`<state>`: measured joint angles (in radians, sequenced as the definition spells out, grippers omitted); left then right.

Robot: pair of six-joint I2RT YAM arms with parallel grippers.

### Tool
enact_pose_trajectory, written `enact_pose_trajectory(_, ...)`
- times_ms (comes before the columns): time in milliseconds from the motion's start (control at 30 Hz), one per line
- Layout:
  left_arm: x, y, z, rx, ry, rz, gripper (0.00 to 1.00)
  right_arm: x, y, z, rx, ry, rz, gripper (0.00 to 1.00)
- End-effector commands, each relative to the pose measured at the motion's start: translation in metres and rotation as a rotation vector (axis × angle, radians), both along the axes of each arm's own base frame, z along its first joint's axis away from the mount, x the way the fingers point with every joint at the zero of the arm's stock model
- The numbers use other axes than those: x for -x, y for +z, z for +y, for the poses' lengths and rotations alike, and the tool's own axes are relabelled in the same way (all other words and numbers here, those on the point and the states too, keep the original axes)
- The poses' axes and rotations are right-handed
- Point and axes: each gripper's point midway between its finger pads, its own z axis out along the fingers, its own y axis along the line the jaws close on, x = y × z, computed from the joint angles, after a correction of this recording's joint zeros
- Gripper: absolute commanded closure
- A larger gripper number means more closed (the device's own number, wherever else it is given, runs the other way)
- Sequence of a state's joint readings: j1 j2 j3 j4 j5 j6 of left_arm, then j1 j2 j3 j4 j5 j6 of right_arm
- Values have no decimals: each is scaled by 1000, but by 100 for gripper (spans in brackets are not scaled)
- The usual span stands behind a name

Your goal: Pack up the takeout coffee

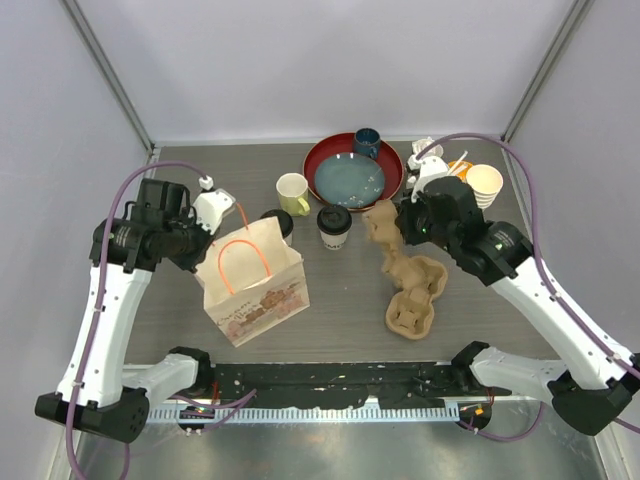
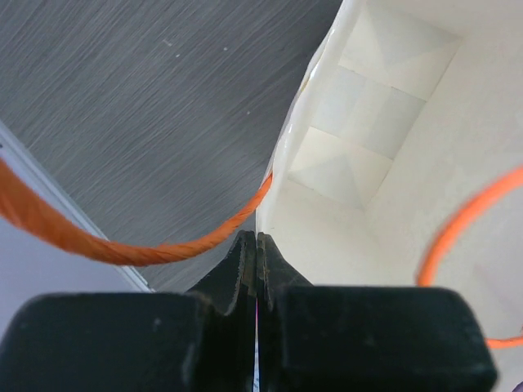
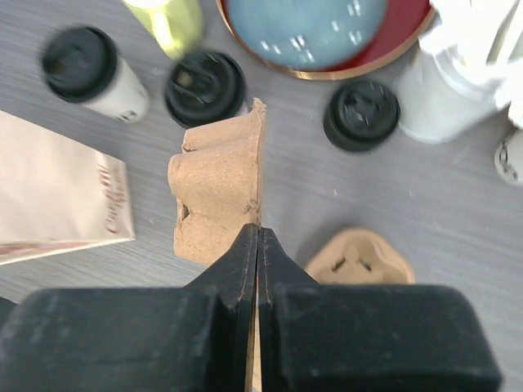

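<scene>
Cups (image 1: 334, 226) stand between left fingers (image 2: 239, 265) clamped on bag (image 1: 255, 290) and right fingers (image 3: 243, 255) clamped on carrier (image 3: 216, 192).

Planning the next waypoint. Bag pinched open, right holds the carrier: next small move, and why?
Probably swing the right gripper left, carrying the cup carrier over the paper bag. The left gripper holds the rim open, the bag looks empty, the lidded cups stand outside.

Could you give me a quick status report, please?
Left claw shut on bag rim. Right claw shut on carrier. Coffee cups on table, unpacked. Yellow mug close by.
</scene>
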<state>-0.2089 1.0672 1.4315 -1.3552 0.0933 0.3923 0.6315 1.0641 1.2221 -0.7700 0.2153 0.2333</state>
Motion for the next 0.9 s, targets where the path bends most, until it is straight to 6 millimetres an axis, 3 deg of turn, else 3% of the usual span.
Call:
enact_pose_trajectory(0, 30, 3, -20, 107, -67, 107, 100, 3, 81, 24, -72, 149, -203, 99)
enact_pose_trajectory(33, 34, 6, -27, 137, -92, 119, 100, 3, 90, 29, -77, 166, -221, 99)
enact_pose_trajectory(67, 36, 7, -30, 148, -108, 121, 100, 6, 113, 34, -106, 193, -269, 99)
enact_pose_trajectory(133, 39, 10, -36, 168, -139, 127, 100, 10, 132, 49, -111, 253, -312, 99)
enact_pose_trajectory(167, 43, 11, -41, 184, -161, 134, 100, 13, 157, 53, -144, 273, -362, 99)
enact_pose_trajectory(233, 46, 12, -46, 201, -184, 141, 100, 17, 183, 66, -163, 331, -418, 99)
enact_pose_trajectory(433, 51, 10, -64, 232, -227, 185, 100, 35, 236, 109, -235, 506, -562, 99)
enact_pose_trajectory(467, 53, 9, -69, 229, -245, 197, 100, 42, 243, 124, -259, 549, -586, 99)
enact_pose_trajectory(600, 51, 9, -71, 223, -250, 194, 100, 55, 257, 140, -266, 591, -656, 99)
enact_pose_trajectory(700, 51, 13, -68, 209, -251, 182, 100, 46, 256, 119, -217, 493, -673, 99)
enact_pose_trajectory(867, 32, 13, -37, 50, -140, 99, 100, 30, 218, 78, -50, 330, -647, 99)
